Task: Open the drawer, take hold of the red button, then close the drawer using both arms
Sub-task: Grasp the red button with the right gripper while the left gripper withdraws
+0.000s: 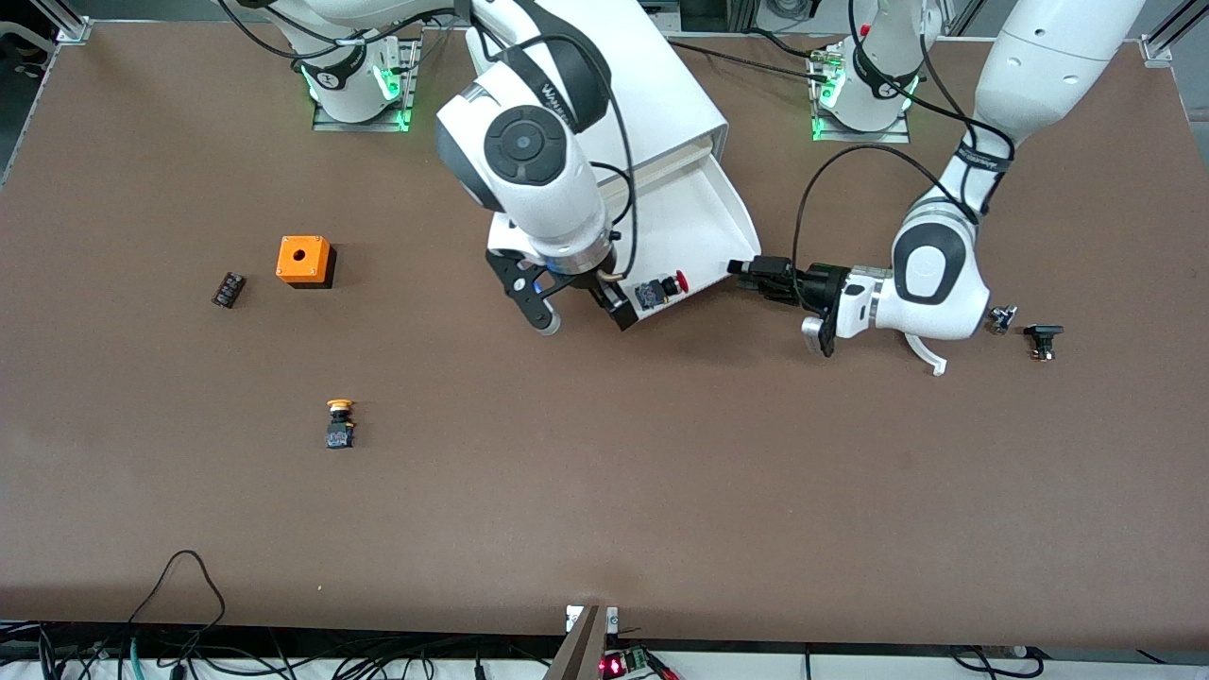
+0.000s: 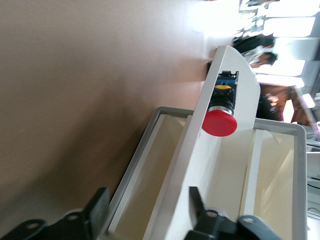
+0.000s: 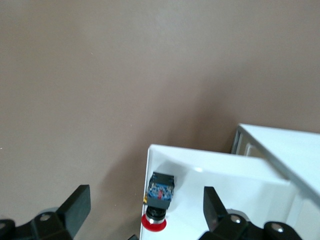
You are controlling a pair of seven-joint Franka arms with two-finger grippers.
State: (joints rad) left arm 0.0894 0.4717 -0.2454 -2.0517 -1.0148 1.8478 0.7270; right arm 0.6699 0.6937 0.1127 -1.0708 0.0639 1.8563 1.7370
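Observation:
The white drawer [image 1: 704, 212] is pulled out of the white cabinet [image 1: 661, 85] toward the front camera. The red-capped button [image 1: 663, 289] lies on its side in the drawer against its front wall. My right gripper [image 1: 584, 316] hangs open over the drawer's front corner, and the button [image 3: 159, 196] shows between its fingers [image 3: 80, 202]. My left gripper [image 1: 741, 274] is open at the drawer's side toward the left arm's end. Its fingers [image 2: 197, 205] straddle the drawer's side wall [image 2: 180, 170], with the button [image 2: 220, 120] ahead of them.
An orange cube with a hole [image 1: 304, 260] and a small dark part [image 1: 228, 289] lie toward the right arm's end. A yellow-capped button [image 1: 340, 423] lies on its side nearer the front camera. A black part [image 1: 1043, 338] and a small metal piece [image 1: 999, 319] lie by the left arm.

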